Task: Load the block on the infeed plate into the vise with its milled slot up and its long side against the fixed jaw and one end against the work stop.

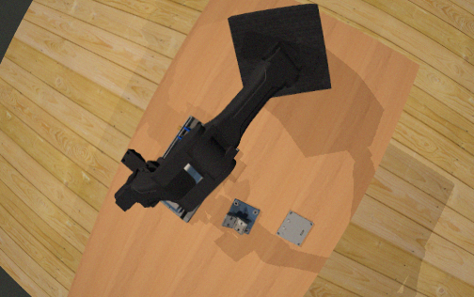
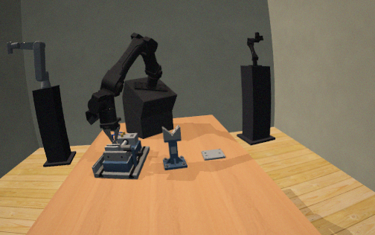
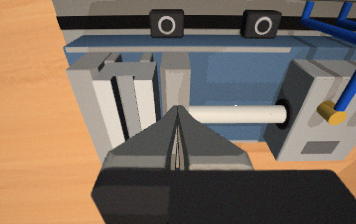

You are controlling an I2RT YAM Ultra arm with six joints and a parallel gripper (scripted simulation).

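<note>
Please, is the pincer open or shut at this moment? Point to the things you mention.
The pincer [image 2: 114, 143] [image 3: 177, 112] is shut, with nothing in it: in the wrist view, its two fingertips meet.

- Long orange-brown wooden table [image 1: 282, 179] [image 2: 175, 208] [image 3: 30, 110], straight-edged, grain visible.
- Blue-and-grey metal vise [image 1: 189, 217] [image 2: 117, 166] [image 3: 225, 75]: stands directly on it.
- Blue V-block stand with square base [image 1: 252, 213] [image 2: 174, 149]: upright, between vise and plate.
- Thin grey rectangular infeed plate [image 1: 295, 228] [image 2: 213, 154]: lies flat.

You see a smooth, wood-grained tabletop [image 1: 301, 188] [image 2: 167, 201], a matt metal-looking infeed plate [image 1: 295, 228] [image 2: 213, 154] and a smooth white rod [image 3: 240, 114].
</note>
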